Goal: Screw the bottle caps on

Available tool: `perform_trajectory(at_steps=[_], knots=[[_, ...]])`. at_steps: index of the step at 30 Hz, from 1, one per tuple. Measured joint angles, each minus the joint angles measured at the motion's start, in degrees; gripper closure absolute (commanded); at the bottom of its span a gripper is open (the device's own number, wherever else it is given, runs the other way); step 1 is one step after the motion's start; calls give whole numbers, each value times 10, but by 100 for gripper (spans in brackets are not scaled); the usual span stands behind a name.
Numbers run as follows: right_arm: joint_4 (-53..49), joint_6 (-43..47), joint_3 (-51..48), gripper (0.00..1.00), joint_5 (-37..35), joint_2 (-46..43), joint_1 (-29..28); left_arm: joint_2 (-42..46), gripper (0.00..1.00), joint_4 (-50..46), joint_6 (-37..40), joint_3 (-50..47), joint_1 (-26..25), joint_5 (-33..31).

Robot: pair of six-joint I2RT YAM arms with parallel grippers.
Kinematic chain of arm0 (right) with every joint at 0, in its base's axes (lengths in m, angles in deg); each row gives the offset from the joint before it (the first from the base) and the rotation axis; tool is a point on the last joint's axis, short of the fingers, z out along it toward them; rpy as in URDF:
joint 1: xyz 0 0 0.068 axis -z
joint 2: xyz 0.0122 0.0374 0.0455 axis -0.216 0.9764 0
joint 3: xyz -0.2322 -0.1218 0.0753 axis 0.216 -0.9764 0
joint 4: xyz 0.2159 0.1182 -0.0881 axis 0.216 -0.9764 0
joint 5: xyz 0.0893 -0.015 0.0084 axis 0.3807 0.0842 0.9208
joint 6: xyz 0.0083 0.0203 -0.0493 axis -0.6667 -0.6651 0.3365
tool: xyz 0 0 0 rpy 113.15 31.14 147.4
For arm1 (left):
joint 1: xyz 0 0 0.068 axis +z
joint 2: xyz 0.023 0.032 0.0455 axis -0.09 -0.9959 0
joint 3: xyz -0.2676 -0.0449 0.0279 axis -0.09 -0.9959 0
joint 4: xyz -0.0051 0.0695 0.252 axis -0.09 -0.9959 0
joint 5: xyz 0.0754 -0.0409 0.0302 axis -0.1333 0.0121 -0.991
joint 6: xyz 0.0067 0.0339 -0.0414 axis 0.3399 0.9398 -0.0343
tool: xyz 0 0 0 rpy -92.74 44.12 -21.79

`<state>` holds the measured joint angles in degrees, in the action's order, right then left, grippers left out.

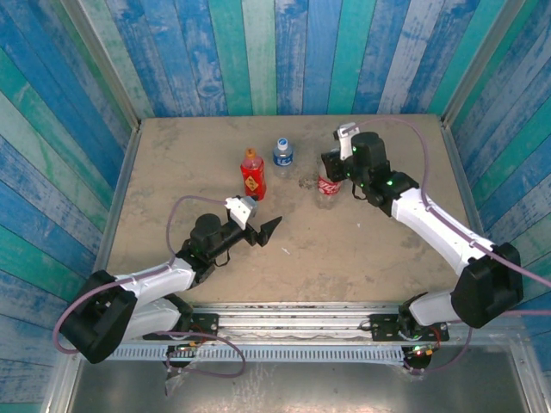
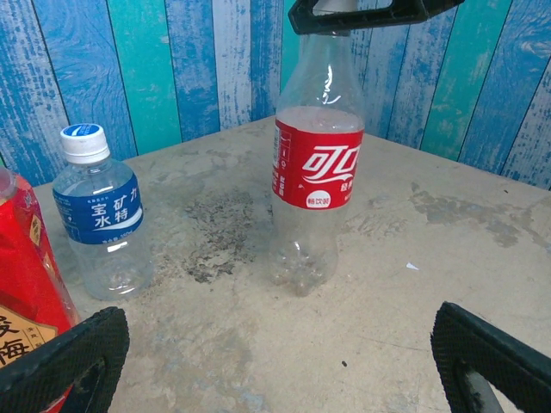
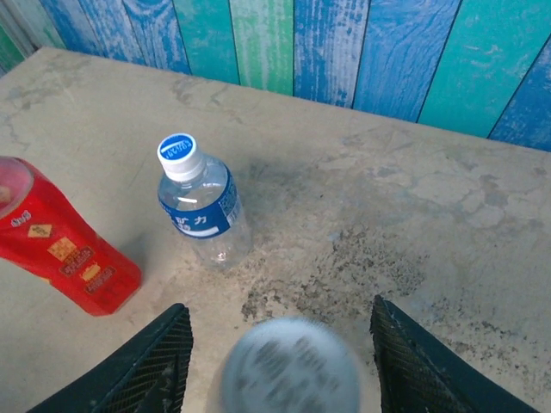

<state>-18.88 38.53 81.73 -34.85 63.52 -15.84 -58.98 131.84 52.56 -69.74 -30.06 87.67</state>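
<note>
A pale round cap point(image 3: 288, 368), blurred, sits close under the right wrist camera on top of the cola bottle point(image 2: 317, 172). The right fingers point(image 3: 146, 366) stand spread on either side of it, with a gap showing between each finger and the cap, pinching nothing.

There are three bottles, all upright on the bench point(image 1: 387, 249), toward the middle of its far edge. There are three caps, one on each bottle. The cola bottle stands furthest right. To its left is the blue-label bottle point(image 1: 282, 157) with a white cap point(image 2: 84, 142). The red-and-yellow bottle point(image 1: 252, 178) with an orange cap point(image 1: 250, 153) is furthest left and a little nearer the near edge.

The cola bottle is clear and looks empty. Whether the blue-label bottle holds water I cannot tell. The red wrap hides that bottle's contents.

The left fingers point(image 2: 60, 361) are spread wide and hold nothing. They are well above the bench on the near side of the bottles, pointing at the cola bottle and apart from all three.
</note>
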Motion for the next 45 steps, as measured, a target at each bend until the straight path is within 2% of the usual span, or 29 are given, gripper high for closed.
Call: perform_trajectory(at_steps=[8, 12, 18, 24, 30, 33, 37, 42, 45], knots=[[-15, 6, 0, 23, 10, 5, 0, 0, 6, 0, 1, 0, 0, 0], [-25, 14, 0, 12, 23, 0, 0, 5, 6, 0, 1, 0, 1, 0], [-24, 29, -33, 0, 43, -83, 0, 27, 6, 0, 1, 0, 18, -11], [11, 33, -114, 0, 26, -211, 5, 58, 6, -25, 21, 0, 46, -39], [92, 64, -243, 0, -61, -276, 17, 99, 6, -51, 38, 0, 85, -128], [151, 89, -315, 0, -105, -273, 26, 109, 6, -53, 41, -2, 106, -186], [230, 111, -389, 0, -124, -244, 56, 99, 6, -35, 54, -19, 151, -251], [316, 132, -421, 0, -111, -183, 112, -3, 6, 28, 54, -27, 238, -252], [378, 134, -433, 0, -79, -143, 156, -54, 6, 35, 45, -18, 283, -235]])
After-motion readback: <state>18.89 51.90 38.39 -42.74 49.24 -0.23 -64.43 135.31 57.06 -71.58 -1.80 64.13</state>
